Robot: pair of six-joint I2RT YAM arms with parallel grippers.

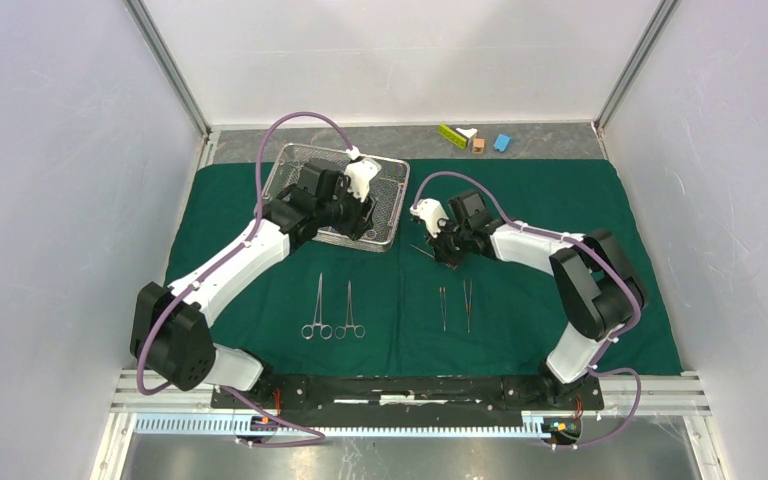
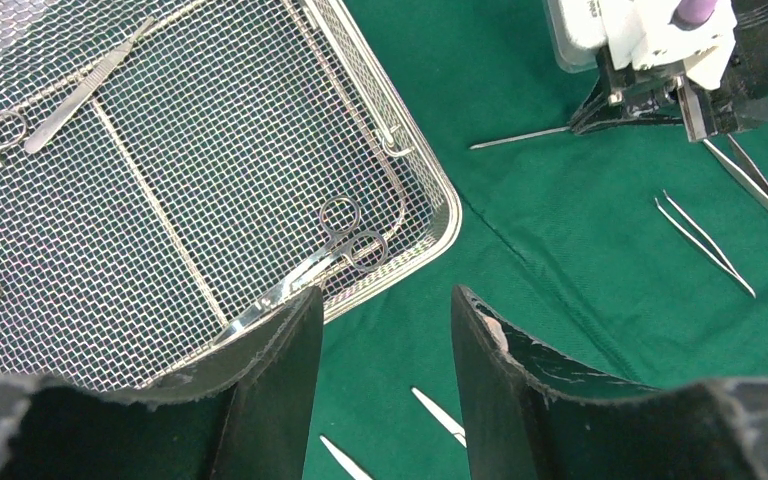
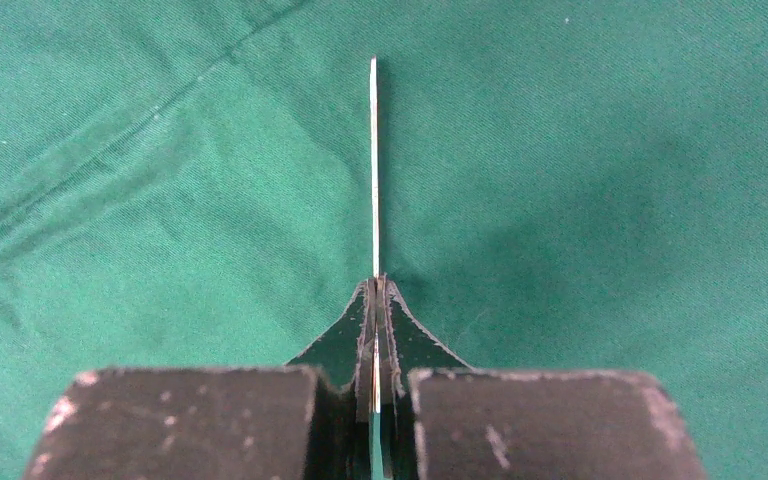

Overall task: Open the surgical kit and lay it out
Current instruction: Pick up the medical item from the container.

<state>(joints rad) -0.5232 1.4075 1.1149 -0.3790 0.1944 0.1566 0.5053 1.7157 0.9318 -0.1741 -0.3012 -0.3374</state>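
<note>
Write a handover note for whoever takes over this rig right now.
Left gripper: open, empty, at the mesh tray's corner.
Right gripper: shut on a slim steel instrument above the green drape.
Done: drape spread; two clamps and two tweezers laid in a row.
Left: set down the held instrument; bring out the ring-handled clamp and other instruments lying in the tray.

A robotics lab test cell: white panel walls (image 1: 50,150), aluminium frame posts (image 1: 170,65), a black mounting rail (image 1: 410,388).
</note>
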